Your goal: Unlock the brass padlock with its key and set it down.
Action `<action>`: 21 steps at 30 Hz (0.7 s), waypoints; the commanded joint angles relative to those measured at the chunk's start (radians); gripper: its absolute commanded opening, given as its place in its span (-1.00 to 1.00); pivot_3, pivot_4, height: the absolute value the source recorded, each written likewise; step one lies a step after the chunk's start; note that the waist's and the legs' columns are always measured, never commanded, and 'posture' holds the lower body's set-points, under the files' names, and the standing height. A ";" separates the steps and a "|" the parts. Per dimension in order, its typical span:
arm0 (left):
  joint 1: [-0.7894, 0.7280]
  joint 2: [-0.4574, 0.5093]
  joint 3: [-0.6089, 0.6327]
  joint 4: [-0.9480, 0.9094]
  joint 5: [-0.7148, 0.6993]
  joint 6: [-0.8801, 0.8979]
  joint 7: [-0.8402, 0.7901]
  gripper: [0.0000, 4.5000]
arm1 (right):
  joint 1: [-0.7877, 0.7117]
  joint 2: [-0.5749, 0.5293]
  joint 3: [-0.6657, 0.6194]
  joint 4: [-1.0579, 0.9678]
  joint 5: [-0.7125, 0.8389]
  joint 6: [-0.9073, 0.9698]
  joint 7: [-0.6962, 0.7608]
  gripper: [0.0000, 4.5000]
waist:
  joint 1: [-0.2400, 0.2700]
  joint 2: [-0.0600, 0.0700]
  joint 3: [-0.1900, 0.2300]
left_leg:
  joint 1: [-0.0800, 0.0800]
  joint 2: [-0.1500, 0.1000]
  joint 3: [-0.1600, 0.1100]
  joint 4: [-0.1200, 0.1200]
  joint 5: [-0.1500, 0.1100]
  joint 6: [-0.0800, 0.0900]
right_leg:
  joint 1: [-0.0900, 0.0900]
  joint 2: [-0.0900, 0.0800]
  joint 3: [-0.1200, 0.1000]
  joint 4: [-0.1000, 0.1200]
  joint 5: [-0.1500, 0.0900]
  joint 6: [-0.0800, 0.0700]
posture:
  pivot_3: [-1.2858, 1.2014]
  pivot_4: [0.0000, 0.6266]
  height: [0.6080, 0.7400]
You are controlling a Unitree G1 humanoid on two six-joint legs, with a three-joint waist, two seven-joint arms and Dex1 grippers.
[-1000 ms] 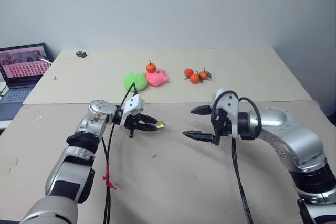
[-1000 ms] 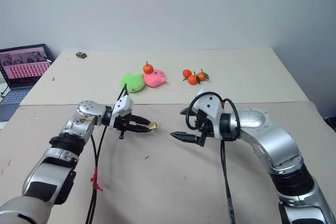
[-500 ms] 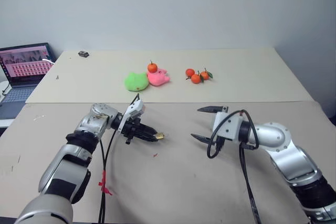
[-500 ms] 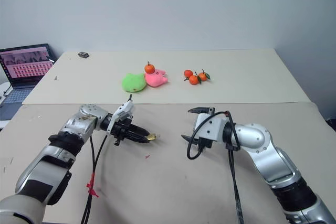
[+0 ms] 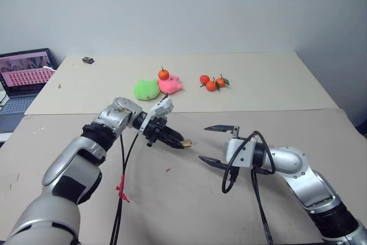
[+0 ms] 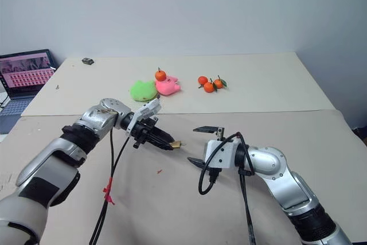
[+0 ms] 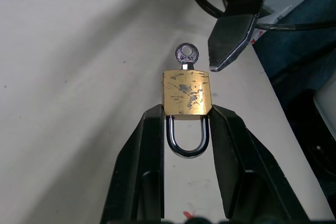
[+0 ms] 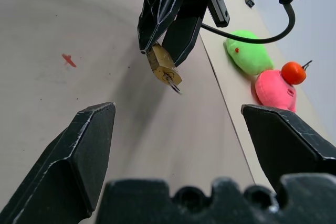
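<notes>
left gripper [image 7: 187,124] clamped on the padlock [image 7: 186,93], fingers [image 7: 147,150] pinching the brass body's sides. held in the air above the worktop [image 5: 189,210], mid-front, not resting on it. shackle [image 7: 187,140] sits back between the fingers, looks seated in the body. key [image 7: 186,56] is in the keyhole, round head sticking out the far end, toward the right gripper [image 5: 217,144]. right gripper fingers spread wide, nothing in them; one tip is just beside the key head in the left wrist view, can't tell if touching. at the back of the worktop: green toy [image 5: 147,89], pink toy [image 5: 171,85] with a tangerine [image 5: 163,74] on it, three more tangerines [image 5: 212,82] beside. small dark block [image 5: 88,60] at far left corner, laptop [image 5: 23,73] off the left edge.
</notes>
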 commanded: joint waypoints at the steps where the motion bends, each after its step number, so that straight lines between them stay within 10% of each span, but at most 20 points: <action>1: -0.034 0.024 -0.036 -0.043 -0.052 0.000 -0.008 -0.60 | -0.018 0.009 -0.021 -0.014 -0.007 -0.040 0.000 1.00 | 0.004 0.000 0.000 | 0.000 0.000 0.000 0.000 0.000 0.000 | 0.000 0.000 0.000 0.000 0.000 0.000 | 0.03 -0.52 -0.21; 5: -0.044 0.032 -0.060 -0.041 -0.066 -0.012 -0.008 -0.66 | -0.025 0.015 -0.026 -0.013 0.000 -0.043 0.001 0.82 | 0.006 0.000 0.000 | 0.000 0.000 0.000 0.000 0.000 0.000 | 0.000 0.000 0.000 -0.001 0.000 0.000 | 0.03 -0.52 -0.21; 9: -0.049 0.033 -0.070 -0.038 -0.073 -0.016 -0.008 -0.66 | -0.029 0.019 -0.025 -0.014 0.000 -0.041 0.003 0.24 | 0.006 0.000 0.000 | 0.000 0.000 0.000 0.000 0.000 0.000 | 0.000 0.000 0.000 -0.001 0.000 0.000 | 0.03 -0.52 -0.21; 21: -0.069 0.051 -0.136 -0.055 -0.097 -0.042 -0.008 -0.66 | -0.020 0.028 -0.021 -0.018 -0.003 -0.026 0.008 0.24 | 0.006 0.000 0.000 | 0.000 0.000 0.000 0.001 0.000 0.000 | 0.000 0.000 0.000 0.000 0.000 0.000 | 0.03 -0.52 -0.21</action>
